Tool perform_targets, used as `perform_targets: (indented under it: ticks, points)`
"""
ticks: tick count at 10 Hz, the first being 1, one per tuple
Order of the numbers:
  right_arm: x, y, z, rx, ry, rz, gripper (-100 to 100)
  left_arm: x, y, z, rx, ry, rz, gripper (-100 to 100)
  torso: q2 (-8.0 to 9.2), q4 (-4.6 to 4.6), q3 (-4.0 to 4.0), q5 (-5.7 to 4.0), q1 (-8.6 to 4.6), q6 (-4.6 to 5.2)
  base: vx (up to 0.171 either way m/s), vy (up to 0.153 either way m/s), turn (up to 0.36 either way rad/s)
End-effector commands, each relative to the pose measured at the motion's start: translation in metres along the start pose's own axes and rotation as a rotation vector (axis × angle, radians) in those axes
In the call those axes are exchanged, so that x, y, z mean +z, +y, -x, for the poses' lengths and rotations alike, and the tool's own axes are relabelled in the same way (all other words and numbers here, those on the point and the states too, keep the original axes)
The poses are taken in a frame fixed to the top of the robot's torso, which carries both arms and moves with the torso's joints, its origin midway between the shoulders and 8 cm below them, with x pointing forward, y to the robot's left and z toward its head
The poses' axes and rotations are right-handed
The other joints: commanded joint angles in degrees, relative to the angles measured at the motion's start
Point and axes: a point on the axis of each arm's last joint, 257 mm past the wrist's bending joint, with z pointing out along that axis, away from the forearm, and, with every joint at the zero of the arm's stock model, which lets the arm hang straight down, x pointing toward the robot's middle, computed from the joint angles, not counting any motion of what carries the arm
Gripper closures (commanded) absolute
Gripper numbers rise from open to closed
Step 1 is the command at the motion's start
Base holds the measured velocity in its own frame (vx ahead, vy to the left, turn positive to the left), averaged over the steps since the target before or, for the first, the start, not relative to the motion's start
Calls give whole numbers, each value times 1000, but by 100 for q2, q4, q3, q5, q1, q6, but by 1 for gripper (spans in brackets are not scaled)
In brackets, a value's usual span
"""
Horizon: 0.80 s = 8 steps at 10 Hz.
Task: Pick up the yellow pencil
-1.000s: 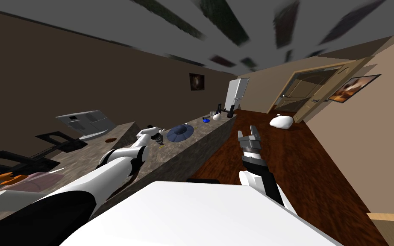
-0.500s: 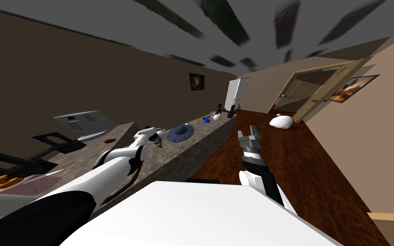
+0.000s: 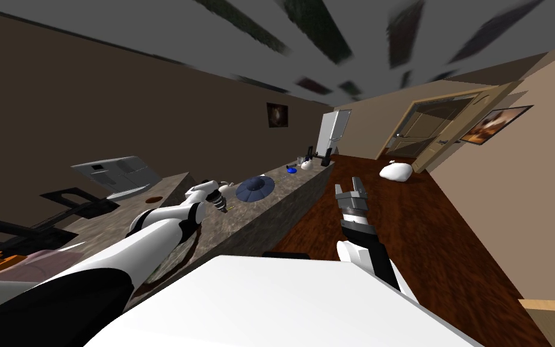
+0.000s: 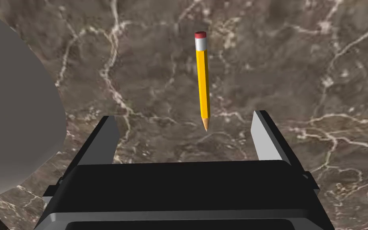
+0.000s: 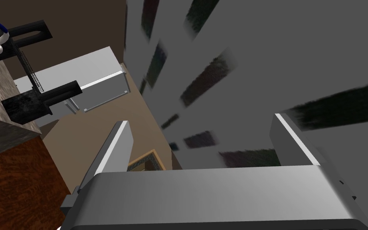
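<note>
Left gripper [image 4: 184, 116] is hovering over the marbled counter [image 4: 307, 72], fingers apart — yellow pencil [image 4: 202, 76] lying just ahead, untouched — right gripper [image 3: 350, 187] also spread.

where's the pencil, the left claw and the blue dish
pencil [image 4: 202, 80], left wrist view, middle of its yellow shaft
left claw [image 4: 183, 115], left wrist view, midway between its open fingertips
blue dish [image 3: 253, 187], head view, its raised centre
</note>
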Motion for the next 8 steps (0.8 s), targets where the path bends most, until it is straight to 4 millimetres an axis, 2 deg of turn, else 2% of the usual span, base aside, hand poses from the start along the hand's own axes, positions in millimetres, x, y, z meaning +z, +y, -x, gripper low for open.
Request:
perform_targets:
  ticks: [1,2,3,8]
  points:
    - [0,0,0,0,0,0,0,1,12,4,-27,5,44,-100,0,0,0,0,0,0,-5,5,-15]
    - [0,0,0,0,0,0,0,1,12,4,-27,5,44,-100,3,1,2,-1,-4,0,0,0,0]
    - [0,0,0,0,0,0,0,2,20,7,-45,9,75,-100,2,1,2,-2,-6,0,-4,5,-14]
    - [0,0,0,0,0,0,0,2,25,8,-57,11,94,-100,2,1,2,-3,-7,1,0,0,0]
